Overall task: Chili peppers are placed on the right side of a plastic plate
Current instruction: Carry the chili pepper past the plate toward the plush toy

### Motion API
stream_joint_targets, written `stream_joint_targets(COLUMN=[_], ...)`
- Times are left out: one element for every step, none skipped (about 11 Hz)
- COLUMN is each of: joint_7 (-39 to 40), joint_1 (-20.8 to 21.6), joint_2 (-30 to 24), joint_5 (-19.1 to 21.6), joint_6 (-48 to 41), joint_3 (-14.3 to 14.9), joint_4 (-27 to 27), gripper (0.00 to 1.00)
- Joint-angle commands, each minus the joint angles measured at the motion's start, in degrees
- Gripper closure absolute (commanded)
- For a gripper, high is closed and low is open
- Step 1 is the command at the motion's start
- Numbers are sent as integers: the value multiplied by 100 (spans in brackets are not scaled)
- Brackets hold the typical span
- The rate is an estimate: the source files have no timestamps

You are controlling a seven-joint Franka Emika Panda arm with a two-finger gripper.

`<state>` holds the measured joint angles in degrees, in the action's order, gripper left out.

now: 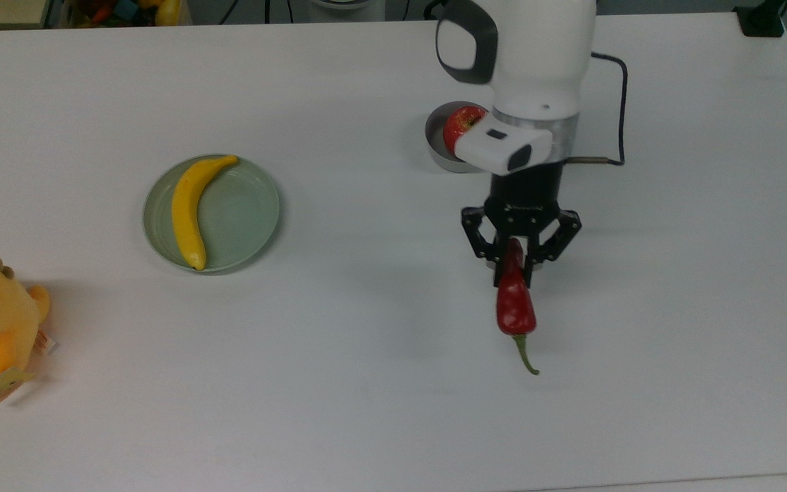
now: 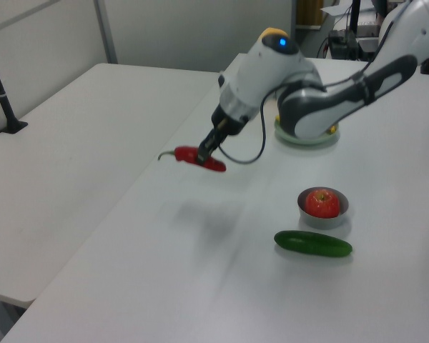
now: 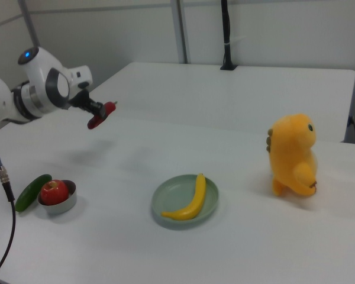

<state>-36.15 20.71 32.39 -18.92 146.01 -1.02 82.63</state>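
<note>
The fingers pinch the middle of the chili, lifted off the surface, but it could still swing loose before reaching the plate.

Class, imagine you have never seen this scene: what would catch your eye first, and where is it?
First, the red chili pepper pinched in the gripper, hanging in the air above the white table. Next, the orange plush toy beside the plastic plate holding a banana.
</note>
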Motion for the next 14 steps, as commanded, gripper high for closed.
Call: stream_joint_targets(joint_7=[-59, -50, -32, 116, 387, 799, 1334, 1931, 2607, 3275, 3873, 4427, 5007, 5448], joint_1=[-365, -549, -716, -909, -1094, -1304, -1559, -1796, -2033, -2262, -2534, -2728, -2843, -2888], joint_2=[-1101, -1356, -1558, -1734, -1884, -2042, -2209, -2333, -2421, -2483, -2562, -2589, -2580, -2563], joint_5=[344, 423, 494, 599, 783, 985, 1143, 1397, 1626, 1820, 1961, 2093, 2225, 2409], joint_6=[-747, -898, -1073, -1293, -1451, -1697, -2065, -2381, -2628, -2918, -3199, -3402, -3413, -3369], joint_3=[6, 6, 6, 6, 6, 14, 14, 14, 58, 84, 120, 207, 390, 592], joint_4=[613, 701, 745, 772, 781, 781, 781, 781, 781, 781, 781, 790, 964, 1148], gripper=[93, 93, 93, 93, 93, 94, 94, 94, 94, 94, 94, 94, 94, 94])
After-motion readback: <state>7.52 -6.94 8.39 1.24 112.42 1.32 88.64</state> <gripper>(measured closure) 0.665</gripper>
